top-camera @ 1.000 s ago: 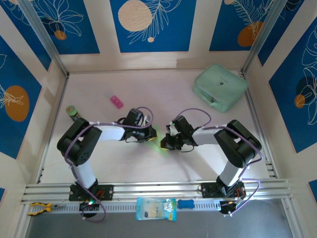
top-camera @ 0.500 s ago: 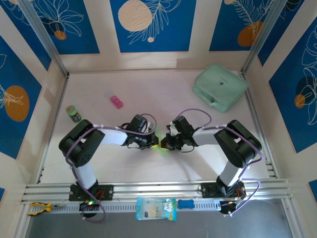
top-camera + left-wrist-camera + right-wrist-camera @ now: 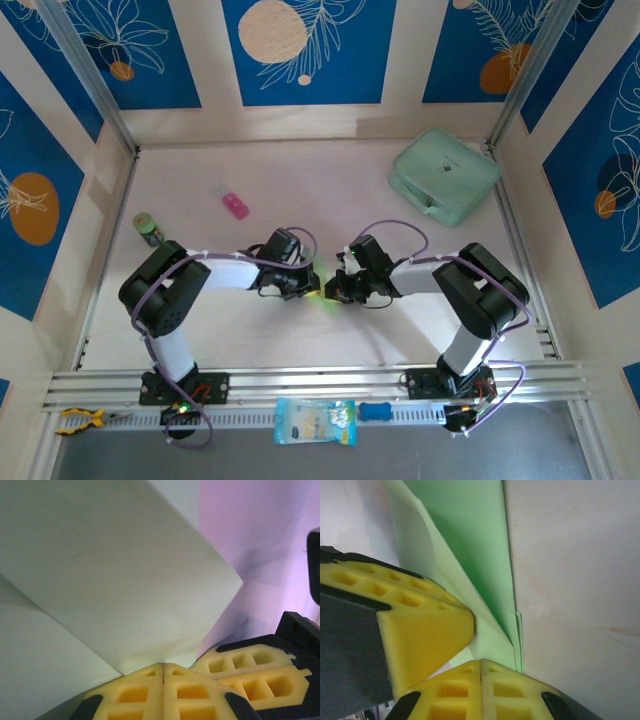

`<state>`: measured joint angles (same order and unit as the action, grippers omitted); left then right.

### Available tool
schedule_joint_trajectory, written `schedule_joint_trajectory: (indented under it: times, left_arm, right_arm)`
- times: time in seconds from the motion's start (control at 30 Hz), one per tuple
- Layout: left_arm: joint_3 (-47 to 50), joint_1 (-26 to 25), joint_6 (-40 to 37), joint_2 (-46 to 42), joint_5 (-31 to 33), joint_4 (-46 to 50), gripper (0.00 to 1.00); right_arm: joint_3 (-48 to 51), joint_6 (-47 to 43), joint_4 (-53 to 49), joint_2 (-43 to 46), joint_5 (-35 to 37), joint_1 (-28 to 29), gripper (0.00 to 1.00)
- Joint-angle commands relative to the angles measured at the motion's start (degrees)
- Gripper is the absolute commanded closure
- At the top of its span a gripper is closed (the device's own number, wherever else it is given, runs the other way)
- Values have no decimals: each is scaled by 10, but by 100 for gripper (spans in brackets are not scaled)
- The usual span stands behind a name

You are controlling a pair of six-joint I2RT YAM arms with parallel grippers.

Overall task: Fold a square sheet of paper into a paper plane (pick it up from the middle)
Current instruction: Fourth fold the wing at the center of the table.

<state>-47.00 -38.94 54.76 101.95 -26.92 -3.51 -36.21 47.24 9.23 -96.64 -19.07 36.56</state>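
From above, the left gripper (image 3: 308, 288) and right gripper (image 3: 336, 290) meet tip to tip mid-table (image 3: 250, 180), a sliver of the folded green sheet of paper (image 3: 322, 297) between them. In the left wrist view, its yellow fingers (image 3: 145, 692) are clenched on the sheet's creased fold. In the right wrist view, that gripper's fingers pinch the sheet's narrow end.

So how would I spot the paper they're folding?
Start at the middle of the white table, where the left gripper and right gripper meet. Both grip a thin, creased pale-green paper sheet, unlike the thick, rounded mint-green zip case in the far right corner.

Smooth, matt, creased paper plane (image 3: 125, 570)
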Motion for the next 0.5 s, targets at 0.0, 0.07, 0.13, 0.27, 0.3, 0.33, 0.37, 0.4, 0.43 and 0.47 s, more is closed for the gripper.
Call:
schedule_joint_trajectory:
  times: [0.0, 0.07, 0.13, 0.27, 0.3, 0.33, 0.37, 0.4, 0.43, 0.47]
  left_arm:
    - [-4, 30, -16, 13, 72, 48, 100]
    - [-6, 36, -18, 16, 66, 42, 99]
    - [-9, 42, -21, 18, 61, 40, 99]
    - [-17, 58, -32, 23, 50, 38, 98]
    - [-20, 62, -34, 24, 48, 39, 98]
    - [-22, 65, -38, 25, 46, 39, 98]
    - [-25, 69, -42, 27, 45, 40, 98]
    - [-28, 73, -46, 29, 42, 42, 98]
    - [-29, 77, -49, 31, 40, 41, 98]
    - [-32, 81, -52, 33, 36, 42, 97]
  right_arm:
    - [32, -5, -94, -18, 31, -1, 99]
    - [33, -7, -93, -19, 29, -1, 99]
    - [33, -7, -93, -19, 28, -1, 99]
    - [35, -8, -93, -19, 26, -1, 99]
    - [35, -9, -93, -19, 26, -1, 99]
    - [34, -9, -93, -19, 26, -1, 99]
    - [35, -9, -93, -19, 26, -2, 99]
    - [36, -10, -93, -20, 24, -2, 99]
    - [35, -10, -93, -20, 25, -2, 99]
    - [36, -10, -93, -20, 24, -1, 99]
